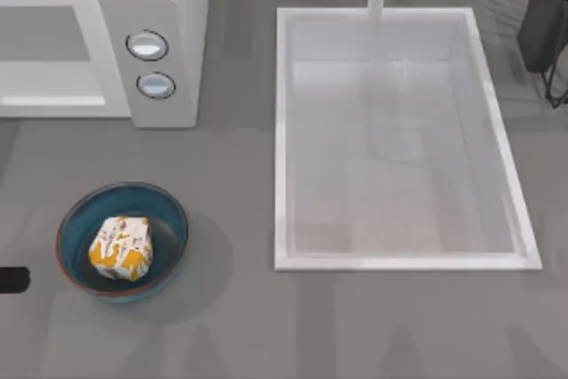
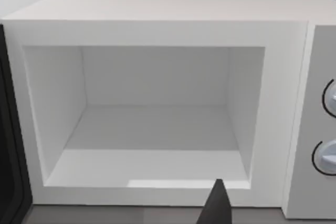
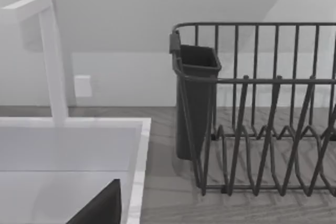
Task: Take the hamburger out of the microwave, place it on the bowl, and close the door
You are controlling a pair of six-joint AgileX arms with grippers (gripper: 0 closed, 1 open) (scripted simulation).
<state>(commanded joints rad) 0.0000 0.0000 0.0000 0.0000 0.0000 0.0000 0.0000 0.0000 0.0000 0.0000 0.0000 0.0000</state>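
The small white-and-yellow paper-wrapped hamburger [image 1: 122,248] is sitting in the round blue bowl [image 1: 169,219] while you are facing the large white microwave's [image 2: 157,9] open cavity; finger states cannot be told.

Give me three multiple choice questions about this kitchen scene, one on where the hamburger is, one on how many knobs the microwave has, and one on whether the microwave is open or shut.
1. Where is the hamburger?
A. inside the microwave
B. in the bowl
C. in the sink

2. How many round knobs are on the microwave panel?
A. one
B. two
C. three

3. What state is the microwave cavity in?
A. open and bare
B. open with food inside
C. closed off by the door

Answers:
1. B: in the top view the wrapped hamburger lies in the blue bowl, at the table's left front.
2. B: the top view shows two silver-rimmed knobs, one above the other on the pale panel.
3. A: the left wrist view looks straight into the cavity, with no door across it and nothing on its floor.
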